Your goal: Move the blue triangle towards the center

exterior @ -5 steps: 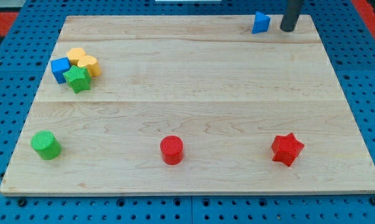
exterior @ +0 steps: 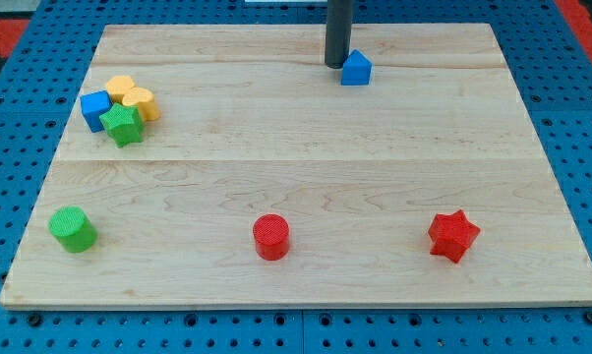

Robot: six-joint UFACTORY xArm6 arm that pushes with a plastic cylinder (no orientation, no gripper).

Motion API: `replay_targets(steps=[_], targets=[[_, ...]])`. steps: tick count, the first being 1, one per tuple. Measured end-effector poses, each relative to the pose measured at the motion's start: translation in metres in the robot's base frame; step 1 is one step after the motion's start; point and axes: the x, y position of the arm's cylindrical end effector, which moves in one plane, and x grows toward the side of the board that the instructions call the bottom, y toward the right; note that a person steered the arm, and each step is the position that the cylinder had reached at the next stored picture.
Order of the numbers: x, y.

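Far left of counter (exterior: 306,285): blue cube (exterior: 94,109), two yellow blocks (exterior: 131,95) and green star (exterior: 123,126) clustered, touching; green cylinder (exterior: 72,229) below. Bottom centre: red cylinder (exterior: 271,237). Top centre: my tip (exterior: 335,63) just left of blue triangle (exterior: 355,68). No end effector fitted; open or closed cannot be told. Bottom right: red star (exterior: 453,236).

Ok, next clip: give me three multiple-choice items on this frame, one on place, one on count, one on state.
1. Where is the blue triangle?
A. near the view's top, right of centre
B. bottom left corner
C. beside the red star

2. How many red blocks are there?
A. one
B. two
C. four

3. My tip is:
A. just left of the blue triangle
B. among the left cluster
C. out of view

Answers: 1 A, it sits by the board's top edge; 2 B, a red cylinder and red star; 3 A, the rod ends beside the triangle.
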Motion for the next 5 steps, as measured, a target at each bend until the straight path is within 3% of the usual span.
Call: replay_targets(steps=[1,2,3,4,5], targets=[[-0.013,0.023],[0.012,0.078],[0.051,0.065],[0.049,0.039],[0.032,0.051]])
